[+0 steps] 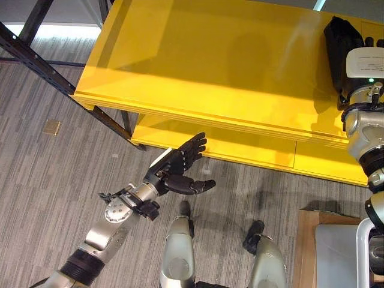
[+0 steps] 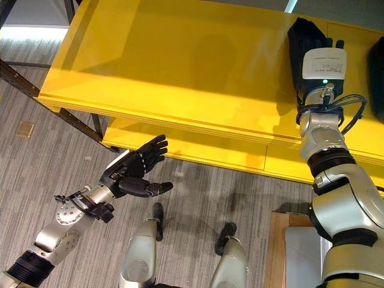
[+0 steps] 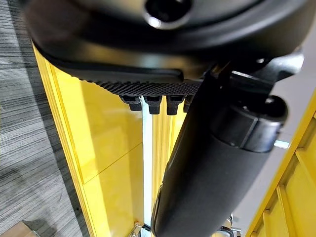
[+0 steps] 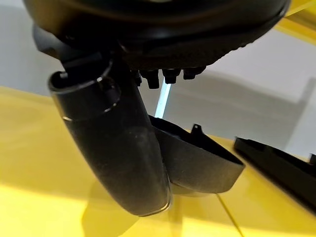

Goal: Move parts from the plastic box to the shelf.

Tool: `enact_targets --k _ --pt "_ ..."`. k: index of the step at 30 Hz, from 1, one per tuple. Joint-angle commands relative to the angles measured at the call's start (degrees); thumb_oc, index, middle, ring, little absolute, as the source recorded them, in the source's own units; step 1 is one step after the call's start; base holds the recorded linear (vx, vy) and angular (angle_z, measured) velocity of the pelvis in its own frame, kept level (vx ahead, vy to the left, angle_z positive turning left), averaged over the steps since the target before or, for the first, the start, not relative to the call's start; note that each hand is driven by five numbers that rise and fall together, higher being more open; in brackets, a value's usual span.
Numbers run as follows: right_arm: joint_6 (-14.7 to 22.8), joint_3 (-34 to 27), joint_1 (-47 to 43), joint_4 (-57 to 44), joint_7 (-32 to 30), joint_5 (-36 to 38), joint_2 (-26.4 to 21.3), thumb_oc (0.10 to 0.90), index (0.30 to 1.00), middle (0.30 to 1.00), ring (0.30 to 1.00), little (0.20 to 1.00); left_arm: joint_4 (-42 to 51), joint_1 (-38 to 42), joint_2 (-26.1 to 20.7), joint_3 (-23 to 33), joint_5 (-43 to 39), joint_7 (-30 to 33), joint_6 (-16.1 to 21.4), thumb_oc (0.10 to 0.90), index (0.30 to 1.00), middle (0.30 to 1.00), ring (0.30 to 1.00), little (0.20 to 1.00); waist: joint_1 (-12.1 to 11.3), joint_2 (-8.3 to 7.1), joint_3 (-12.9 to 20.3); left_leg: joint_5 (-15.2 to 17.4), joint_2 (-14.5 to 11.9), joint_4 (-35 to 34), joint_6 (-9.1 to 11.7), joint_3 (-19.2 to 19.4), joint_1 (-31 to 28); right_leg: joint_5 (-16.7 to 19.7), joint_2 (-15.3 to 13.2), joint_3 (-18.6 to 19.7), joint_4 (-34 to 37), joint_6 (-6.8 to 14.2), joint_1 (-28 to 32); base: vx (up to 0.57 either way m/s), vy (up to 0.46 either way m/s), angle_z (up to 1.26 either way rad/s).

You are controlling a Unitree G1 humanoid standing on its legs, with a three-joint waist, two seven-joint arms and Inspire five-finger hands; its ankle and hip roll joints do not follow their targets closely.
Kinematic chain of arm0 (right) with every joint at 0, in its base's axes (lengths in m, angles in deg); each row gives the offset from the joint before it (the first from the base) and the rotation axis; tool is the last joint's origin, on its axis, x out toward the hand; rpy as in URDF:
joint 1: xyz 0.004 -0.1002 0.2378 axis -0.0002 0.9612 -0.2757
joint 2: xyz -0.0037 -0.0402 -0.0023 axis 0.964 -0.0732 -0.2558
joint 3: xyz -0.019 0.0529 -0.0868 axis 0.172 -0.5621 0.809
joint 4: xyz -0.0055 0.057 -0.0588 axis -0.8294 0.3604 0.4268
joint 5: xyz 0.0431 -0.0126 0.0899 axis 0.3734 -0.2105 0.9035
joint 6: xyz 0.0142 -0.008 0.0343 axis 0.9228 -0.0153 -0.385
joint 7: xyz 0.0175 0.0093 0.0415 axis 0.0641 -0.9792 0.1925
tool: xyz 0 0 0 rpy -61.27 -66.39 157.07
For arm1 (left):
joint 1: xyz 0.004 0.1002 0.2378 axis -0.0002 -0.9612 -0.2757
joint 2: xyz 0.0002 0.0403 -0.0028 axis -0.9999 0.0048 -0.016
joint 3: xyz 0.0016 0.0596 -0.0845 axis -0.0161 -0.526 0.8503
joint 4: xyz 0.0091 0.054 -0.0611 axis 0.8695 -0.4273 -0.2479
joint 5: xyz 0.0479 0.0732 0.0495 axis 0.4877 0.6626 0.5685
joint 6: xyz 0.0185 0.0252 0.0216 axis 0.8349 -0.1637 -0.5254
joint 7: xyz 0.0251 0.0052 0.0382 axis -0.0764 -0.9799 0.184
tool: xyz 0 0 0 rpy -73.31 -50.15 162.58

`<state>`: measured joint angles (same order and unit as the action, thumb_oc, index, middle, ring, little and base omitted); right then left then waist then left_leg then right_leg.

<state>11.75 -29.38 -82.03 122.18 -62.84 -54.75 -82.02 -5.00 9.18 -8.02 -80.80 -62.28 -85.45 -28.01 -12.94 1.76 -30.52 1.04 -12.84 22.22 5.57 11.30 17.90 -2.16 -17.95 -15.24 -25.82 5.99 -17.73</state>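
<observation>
From the head camera I see the yellow shelf [image 1: 228, 66] filling the upper half of the view, with a lower yellow tier [image 1: 240, 150] under its front edge. My right hand [image 2: 307, 51] is up at about 1 o'clock, reaching over the shelf top. From above, the arm and the white wrist box cover most of it, so I cannot read its fingers there.

The right wrist view gives me what the head camera does not: the thumb [image 4: 111, 148] curves down in front, and a dark curved part [image 4: 202, 165] sits right behind it, its scooped shell just above the yellow surface. The thumb and the part appear to touch, but the fingers are hidden beyond short stubs, so I cannot tell whether the hand is gripping the part or only resting against it. A second dark part [image 4: 276, 165] lies on the shelf at 3 o'clock of that view; it also shows at the far right edge of the right eye view [image 2: 377, 78].

My left hand [image 1: 180, 168] is near the centre of the head view, over the grey carpet [image 1: 54, 180], in front of the shelf's lower tier, fingers straight and spread, thumb out, holding nothing. A corner of the plastic box [image 1: 339, 252] sits at 5 o'clock.
</observation>
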Motion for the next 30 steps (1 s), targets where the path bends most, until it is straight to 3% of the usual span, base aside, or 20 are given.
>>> enact_targets --k 1,5,7,8,10,19,30 --pt "-0.66 3.22 -9.27 -2.51 -1.95 -0.51 -4.05 0.9 1.0 1.0 1.0 1.0 7.44 1.19 -1.42 2.06 -1.17 -1.92 6.84 0.9 1.0 1.0 1.0 1.0 -0.71 -1.44 2.33 2.55 1.45 -0.17 -0.97 -1.42 -1.32 -7.3 3.08 -1.6 -5.74 -1.44 1.33 0.0 0.0 0.0" --pt "-2.58 0.55 -7.31 -3.69 -2.33 14.11 -1.76 0.9 1.0 1.0 1.0 1.0 8.0 1.48 -0.89 2.24 -1.05 -1.83 5.91 0.9 1.0 1.0 1.0 1.0 -0.57 -1.32 2.26 2.49 1.47 -0.36 -0.89 -1.23 -1.6 -7.28 2.99 -1.56 -5.69 -1.51 1.44 0.0 0.0 0.0" --pt "-4.17 -0.52 -6.84 -4.0 -4.0 17.31 -1.04 0.9 1.0 1.0 1.0 1.0 8.08 1.71 -0.63 2.07 -0.85 -1.46 5.61 0.9 1.0 1.0 1.0 1.0 -0.44 -1.26 2.15 2.57 1.49 -0.36 -0.88 -1.15 -1.73 -7.33 3.02 -1.43 -5.67 -1.54 1.52 0.0 0.0 0.0" --pt "-5.08 -3.69 -6.01 -3.95 -7.97 22.64 0.89 0.9 1.0 1.0 1.0 1.0 8.22 2.38 -0.62 1.79 -1.29 -1.08 5.3 0.9 1.0 1.0 1.0 1.0 -0.25 -1.0 1.93 2.65 1.54 -0.4 -0.94 -1.05 -1.9 -7.35 3.03 -1.26 -5.67 -1.57 1.52 -0.02 0.016 -0.04" --pt "-5.55 -7.35 -5.93 -3.85 -13.31 24.19 2.86 0.9 1.0 1.0 1.0 1.0 8.22 3.63 -0.28 1.34 -1.46 -0.35 4.72 0.9 1.0 1.0 1.0 1.0 0.04 -0.58 1.76 2.82 1.6 -0.24 -0.97 -1.05 -1.82 -7.47 3.04 -1.03 -5.92 -1.6 1.29 -0.02 0.012 -0.02" --pt "-5.01 -11.12 -4.2 -3.71 -10.72 23.39 5.47 0.9 1.0 1.0 1.0 1.0 7.77 5.53 1.71 0.05 -0.62 1.34 4.05 0.9 1.0 1.0 1.0 1.0 0.81 0.57 1.72 2.78 2.11 -0.35 -0.94 -1.32 -1.72 -7.45 3.25 -0.57 -5.76 -1.74 1.02 0.0 0.0 0.0" --pt "-1.63 -6.51 -4.3 -4.32 -6.49 10.4 4.01 0.9 1.0 1.0 1.0 1.0 6.42 6.1 1.22 -0.51 -1.88 0.81 4.69 0.9 1.0 1.0 1.0 1.0 1.0 0.68 1.77 2.89 2.04 0.38 -0.89 -1.26 -1.2 -7.53 2.84 -0.53 -6.54 -1.73 0.34 0.0 0.0 0.0"
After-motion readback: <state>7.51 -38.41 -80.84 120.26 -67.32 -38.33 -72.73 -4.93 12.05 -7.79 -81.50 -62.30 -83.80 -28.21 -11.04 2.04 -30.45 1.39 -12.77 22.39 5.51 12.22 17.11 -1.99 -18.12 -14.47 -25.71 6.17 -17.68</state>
